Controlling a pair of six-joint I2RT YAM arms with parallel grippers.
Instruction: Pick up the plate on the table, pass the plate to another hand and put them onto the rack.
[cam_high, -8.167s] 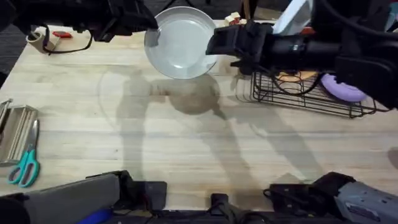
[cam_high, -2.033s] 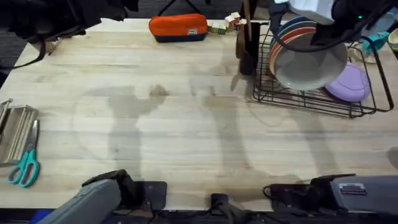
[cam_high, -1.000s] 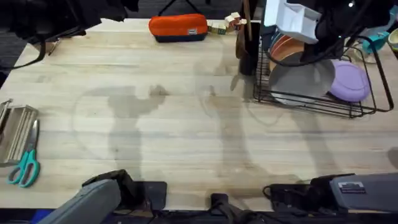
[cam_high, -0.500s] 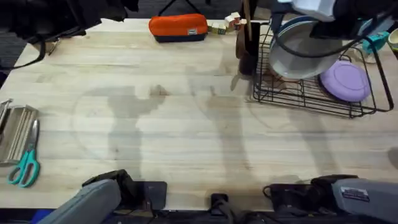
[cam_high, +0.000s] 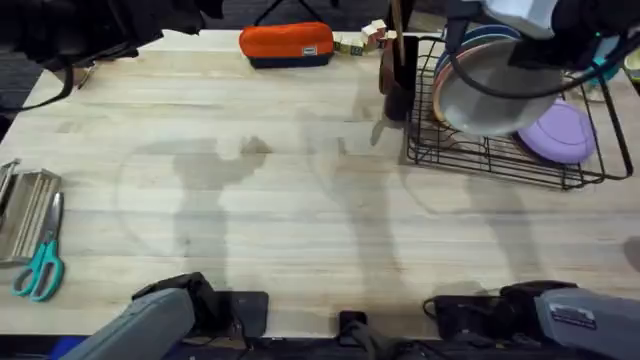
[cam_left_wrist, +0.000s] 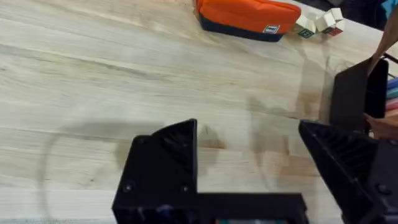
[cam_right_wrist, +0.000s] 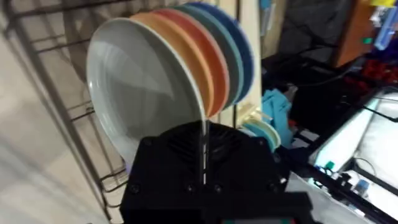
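In the rack (cam_high: 500, 155) at the far right of the table (cam_high: 300, 210): pale grey-white plate (cam_high: 495, 95), standing nearly upright, tilted, face toward the near side. Seen also from the right wrist (cam_right_wrist: 134, 99), frontmost of a row, with an orange plate (cam_right_wrist: 189, 53) pressed close behind it and a blue plate (cam_right_wrist: 233, 46) behind that. Rim of the grey-white plate pinched edge-on by the right gripper (cam_right_wrist: 204, 146), black fingers closed narrowly on the rim. Right arm reaching over the rack from above, large and blurred at the top right of the overhead view. Lilac plate (cam_high: 555, 130) lying just beside, toward the rack's right end, partly behind the grey-white one. Black upright holder (cam_high: 392, 75) against the rack's left end.

Left gripper (cam_left_wrist: 249, 168) over bare wood, fingers spread wide, nothing between them. Left finger (cam_left_wrist: 165, 162) and right finger each casting shadow on the planks.

Farther out: orange pouch (cam_high: 286, 44) at the far edge, middle of the table; small blocks (cam_high: 362, 38) next to it. Teal-handled scissors (cam_high: 40, 265) at the near left edge, beside a slatted wooden tray. Roll of tape (cam_high: 60, 60) at the far left corner.
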